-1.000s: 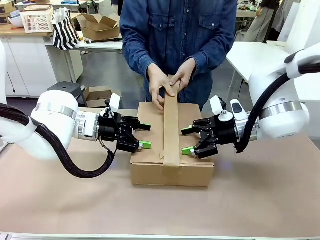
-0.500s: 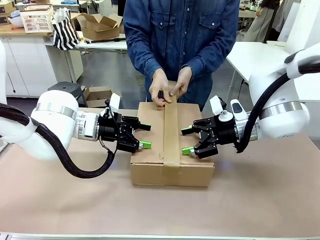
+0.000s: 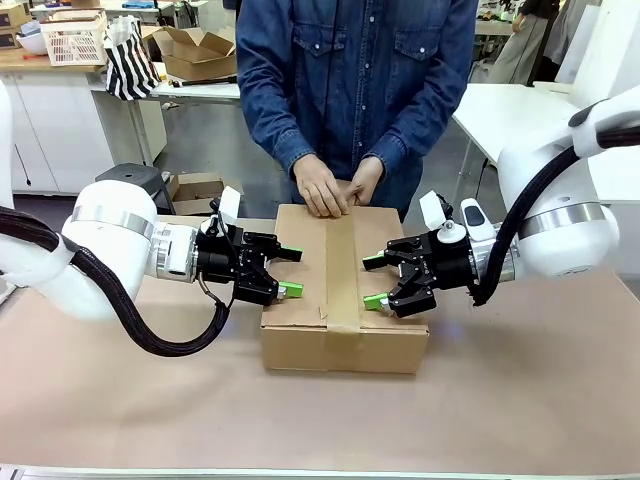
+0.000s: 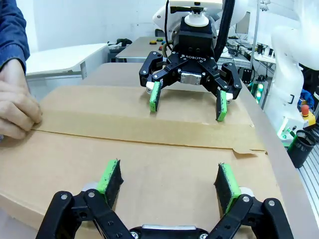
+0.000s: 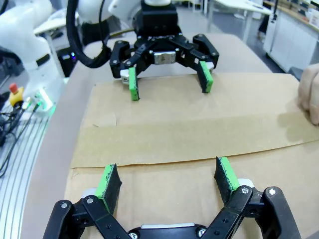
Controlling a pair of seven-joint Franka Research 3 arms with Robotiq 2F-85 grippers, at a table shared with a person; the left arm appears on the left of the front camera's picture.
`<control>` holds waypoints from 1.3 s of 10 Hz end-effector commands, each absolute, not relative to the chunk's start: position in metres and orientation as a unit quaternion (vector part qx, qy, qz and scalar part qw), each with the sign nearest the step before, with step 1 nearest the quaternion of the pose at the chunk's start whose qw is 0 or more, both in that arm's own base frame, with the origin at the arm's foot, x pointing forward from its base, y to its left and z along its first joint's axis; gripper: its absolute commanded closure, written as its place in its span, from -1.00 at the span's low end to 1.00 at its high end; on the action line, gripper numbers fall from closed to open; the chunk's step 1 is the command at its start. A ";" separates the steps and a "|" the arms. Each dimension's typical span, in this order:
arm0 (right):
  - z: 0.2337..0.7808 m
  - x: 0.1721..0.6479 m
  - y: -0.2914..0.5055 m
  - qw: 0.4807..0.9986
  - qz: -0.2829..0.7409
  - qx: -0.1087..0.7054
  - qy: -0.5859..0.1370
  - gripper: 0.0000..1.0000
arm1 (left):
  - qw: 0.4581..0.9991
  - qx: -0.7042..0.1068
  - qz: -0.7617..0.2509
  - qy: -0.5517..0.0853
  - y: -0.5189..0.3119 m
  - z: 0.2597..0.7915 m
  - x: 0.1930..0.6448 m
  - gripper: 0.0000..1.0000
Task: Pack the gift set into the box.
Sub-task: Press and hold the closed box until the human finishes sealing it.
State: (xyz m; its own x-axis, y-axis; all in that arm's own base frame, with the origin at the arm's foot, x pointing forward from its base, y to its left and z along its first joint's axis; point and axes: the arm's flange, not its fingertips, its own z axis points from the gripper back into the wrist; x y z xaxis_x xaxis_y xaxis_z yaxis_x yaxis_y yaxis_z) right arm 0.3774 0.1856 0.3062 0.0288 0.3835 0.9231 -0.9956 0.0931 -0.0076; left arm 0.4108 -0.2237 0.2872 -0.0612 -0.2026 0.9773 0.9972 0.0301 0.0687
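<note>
From the front, the large plain brown cardboard box [image 3: 343, 290] sits closed in the middle of the tan bench [image 3: 120, 400], a strip of brown packing tape [image 3: 343, 268] running along its centre seam. The gift set is out of sight, presumably sealed inside. The robot's left hand [image 3: 288, 271] and right hand [image 3: 374, 281] rest spread wide on the lid at either side of the seam, holding nothing; they seem placed there to pin the flaps flat for taping. The person's hands [image 3: 333, 187] press the tape down at the far edge.

In the left wrist view, the left hand's green pads [image 4: 110, 175] lie wide apart on the cardboard, with the right hand [image 4: 187, 103] opposite across the tape [image 4: 149, 130], equally wide.

In the right wrist view, the right hand's pads [image 5: 227, 174] sit just short of the tape [image 5: 189, 139], so the seam stays free for the person's fingers [image 5: 309, 94].
</note>
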 end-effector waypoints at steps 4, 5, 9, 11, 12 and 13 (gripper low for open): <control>0.304 0.377 0.186 0.615 0.558 0.374 -0.414 -1.00 | 0.540 -0.423 -0.553 -0.474 -0.224 0.288 0.411 -1.00; 0.304 0.377 0.186 0.615 0.558 0.374 -0.414 -1.00 | 0.540 -0.423 -0.553 -0.474 -0.224 0.288 0.411 -1.00; 0.304 0.377 0.186 0.615 0.558 0.374 -0.414 -1.00 | 0.540 -0.423 -0.553 -0.474 -0.224 0.288 0.411 -1.00; 0.304 0.377 0.186 0.615 0.558 0.374 -0.414 -1.00 | 0.540 -0.423 -0.553 -0.474 -0.224 0.288 0.411 -1.00; 0.304 0.377 0.186 0.615 0.558 0.374 -0.414 -1.00 | 0.540 -0.423 -0.553 -0.474 -0.224 0.288 0.411 -1.00; 0.304 0.377 0.186 0.615 0.558 0.374 -0.414 -1.00 | 0.540 -0.423 -0.553 -0.474 -0.224 0.288 0.411 -1.00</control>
State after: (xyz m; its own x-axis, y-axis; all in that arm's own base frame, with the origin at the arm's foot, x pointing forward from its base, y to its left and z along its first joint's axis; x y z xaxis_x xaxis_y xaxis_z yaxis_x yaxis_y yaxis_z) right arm 0.3773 0.1856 0.3061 0.0291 0.3836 0.9231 -0.9956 0.0931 -0.0073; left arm 0.4107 -0.2238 0.2872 -0.0612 -0.2026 0.9773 0.9972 0.0301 0.0687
